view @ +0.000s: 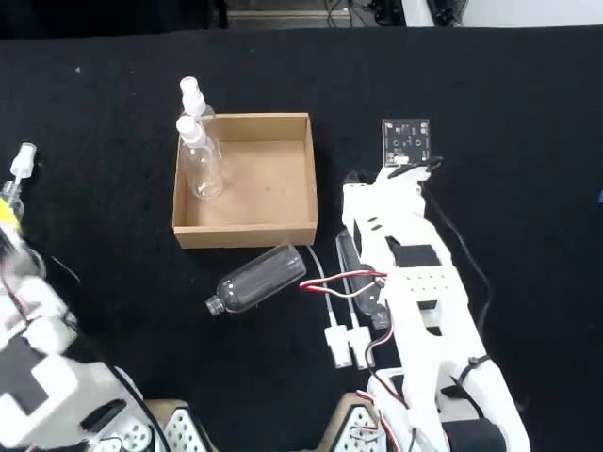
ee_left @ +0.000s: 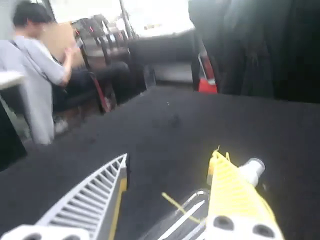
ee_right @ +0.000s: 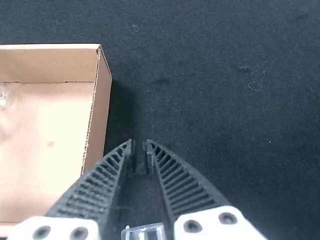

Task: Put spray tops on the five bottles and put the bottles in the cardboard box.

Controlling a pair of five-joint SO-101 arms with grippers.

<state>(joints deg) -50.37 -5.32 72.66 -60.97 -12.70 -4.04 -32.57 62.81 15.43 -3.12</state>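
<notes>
Black table (view: pixel 509 94), carrying the following. One cardboard box (view: pixel 245 234), open-topped, near the table's middle. Two capped bottles stand upright in its far-left corner, the front bottle (view: pixel 203 168) and the rear bottle (view: pixel 193 99) close together, one behind the other. One uncapped bottle (view: pixel 256 280) lies on its side on the table just off the box's near wall, neck pointing toward the table's near-left. A second uncapped bottle (view: pixel 349 256) also lies down, just off the box's near-right corner, partly hidden under the right arm (view: pixel 415 282). Two loose spray tops (view: pixel 347 347) lie side by side toward the near edge, their thin tubes running back toward the box. The right claw (ee_right: pixel 139 146) hovers over bare table just beside the box's right wall (ee_right: pixel 97 110), its fingers drawn almost together with only a slit between the tips and nothing in them. The left claw (ee_left: pixel 171 156) is at the table's left edge and is part open near a fifth bottle (ee_left: pixel 190 211), which lies toward the yellow finger (ee_left: pixel 235 195) with the white finger (ee_left: pixel 90 205) on the other side. This bottle's spray top (ee_left: pixel 251 170) is fitted and sticks out past the yellow fingertip. In the high view the same top (view: pixel 23 158) stands at the left edge, well apart from the box.
</notes>
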